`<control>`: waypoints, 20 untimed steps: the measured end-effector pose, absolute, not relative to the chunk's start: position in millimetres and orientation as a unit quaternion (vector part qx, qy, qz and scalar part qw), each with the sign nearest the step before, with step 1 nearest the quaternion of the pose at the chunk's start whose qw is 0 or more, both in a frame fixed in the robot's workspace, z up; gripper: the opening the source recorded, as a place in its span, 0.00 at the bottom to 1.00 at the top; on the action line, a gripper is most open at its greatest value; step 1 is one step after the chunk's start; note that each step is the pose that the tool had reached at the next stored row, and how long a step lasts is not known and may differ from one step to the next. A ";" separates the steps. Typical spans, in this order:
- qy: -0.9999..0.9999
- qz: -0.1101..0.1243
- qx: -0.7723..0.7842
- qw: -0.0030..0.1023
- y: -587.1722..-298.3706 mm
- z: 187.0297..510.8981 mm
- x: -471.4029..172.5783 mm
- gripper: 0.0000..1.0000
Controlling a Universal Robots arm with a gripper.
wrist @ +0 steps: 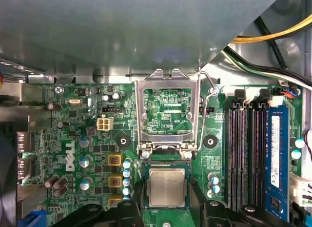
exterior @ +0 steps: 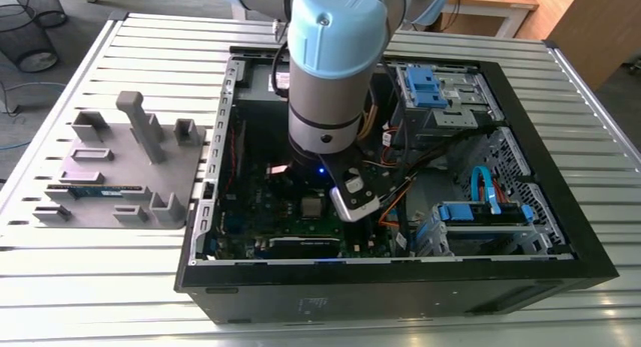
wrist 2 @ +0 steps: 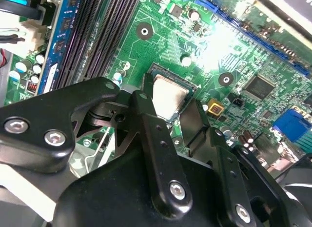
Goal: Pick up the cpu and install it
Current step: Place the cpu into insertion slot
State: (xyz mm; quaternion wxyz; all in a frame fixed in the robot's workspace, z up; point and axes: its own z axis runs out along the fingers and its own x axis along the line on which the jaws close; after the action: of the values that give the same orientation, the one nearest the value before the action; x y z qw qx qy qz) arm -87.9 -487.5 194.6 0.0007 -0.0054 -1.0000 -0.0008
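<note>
The cpu [wrist: 167,187] is a small square chip with a silver-grey top, lying flat in the socket on the green motherboard [wrist: 73,134]. In the exterior view the cpu [exterior: 314,206] shows as a pale square just below the arm's wrist, inside the computer case. My gripper [wrist: 167,196] hangs right over it, one black finger on each side. A thin strip of socket frame shows between chip and fingers [wrist: 136,202], so the gripper is open. In the second wrist view the cpu [wrist 2: 168,94] lies between the same fingers [wrist 2: 146,119], under my gripper [wrist 2: 168,104].
The socket's metal load plate [wrist: 168,78] stands tilted up beside the cpu, its wire lever [wrist: 210,97] raised. Black memory slots [wrist: 243,154] and a blue module [wrist: 275,154] run alongside. A grey fixture plate [exterior: 110,174] lies outside the black case [exterior: 401,287], at the exterior view's left.
</note>
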 end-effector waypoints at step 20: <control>-1.000 -0.001 -0.005 0.001 -487.5 196.7 -87.9 0.42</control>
State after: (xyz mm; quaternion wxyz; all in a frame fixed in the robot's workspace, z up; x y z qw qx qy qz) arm -87.9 -487.5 196.7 0.0007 -0.0054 -1.0000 -0.0008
